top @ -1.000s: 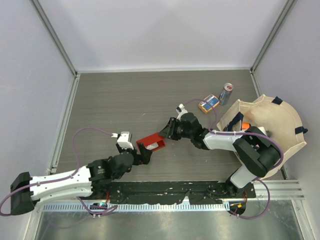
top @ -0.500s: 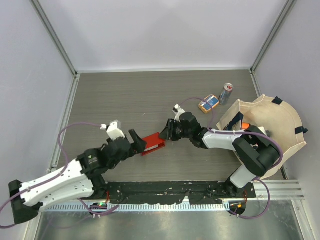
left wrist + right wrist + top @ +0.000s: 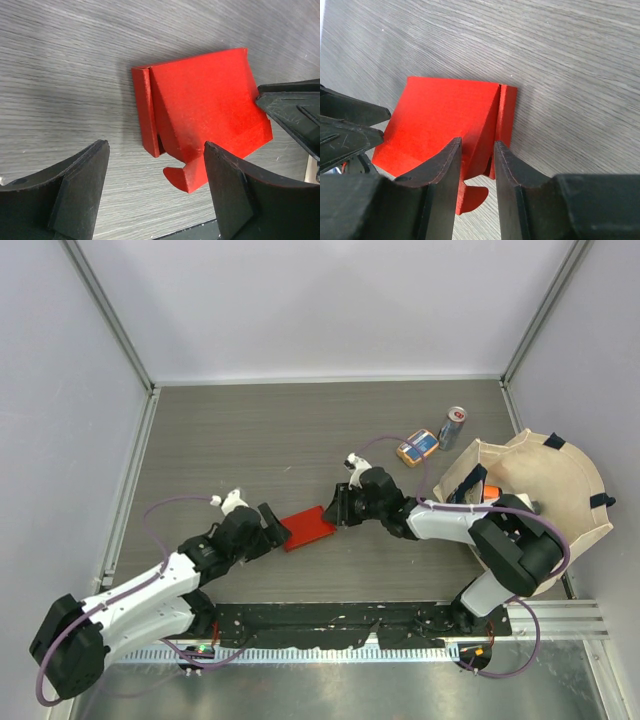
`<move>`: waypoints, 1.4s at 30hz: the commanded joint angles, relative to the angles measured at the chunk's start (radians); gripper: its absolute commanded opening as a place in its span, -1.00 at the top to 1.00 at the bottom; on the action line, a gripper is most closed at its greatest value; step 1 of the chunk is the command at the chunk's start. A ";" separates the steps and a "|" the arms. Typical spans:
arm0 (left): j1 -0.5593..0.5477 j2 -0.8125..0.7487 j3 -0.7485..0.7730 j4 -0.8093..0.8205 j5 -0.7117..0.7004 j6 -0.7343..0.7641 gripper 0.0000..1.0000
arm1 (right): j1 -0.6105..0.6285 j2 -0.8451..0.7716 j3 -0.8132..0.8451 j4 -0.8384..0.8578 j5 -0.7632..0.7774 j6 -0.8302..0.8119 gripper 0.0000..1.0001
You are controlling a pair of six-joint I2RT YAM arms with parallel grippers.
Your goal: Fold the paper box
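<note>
Bright red paper box, partly folded, nearly flat, a narrow creased flap along one edge

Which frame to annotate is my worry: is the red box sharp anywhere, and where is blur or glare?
Left wrist: paper box sharp and evenly lit, left fingers slightly soft. Right wrist: box crisp, right fingers soft. Top external: sharp, sheen on the metal strip.
</note>
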 commanded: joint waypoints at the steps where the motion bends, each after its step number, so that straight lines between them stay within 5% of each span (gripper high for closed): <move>1: 0.005 0.042 -0.047 0.216 0.058 0.044 -0.58 | 0.006 -0.055 -0.012 -0.033 0.044 -0.084 0.24; 26: 0.054 0.324 -0.035 0.359 0.057 0.154 0.25 | -0.065 0.040 -0.104 0.130 -0.018 -0.042 0.32; 29: 0.060 0.340 -0.030 0.370 0.078 0.162 0.34 | -0.065 -0.011 -0.103 0.100 -0.008 -0.020 0.21; 37: 0.063 0.325 -0.042 0.375 0.080 0.171 0.39 | -0.071 -0.053 -0.095 0.150 -0.087 0.049 -0.01; 42: 0.070 0.326 -0.038 0.373 0.086 0.177 0.39 | -0.074 0.046 -0.081 0.184 -0.092 0.049 0.10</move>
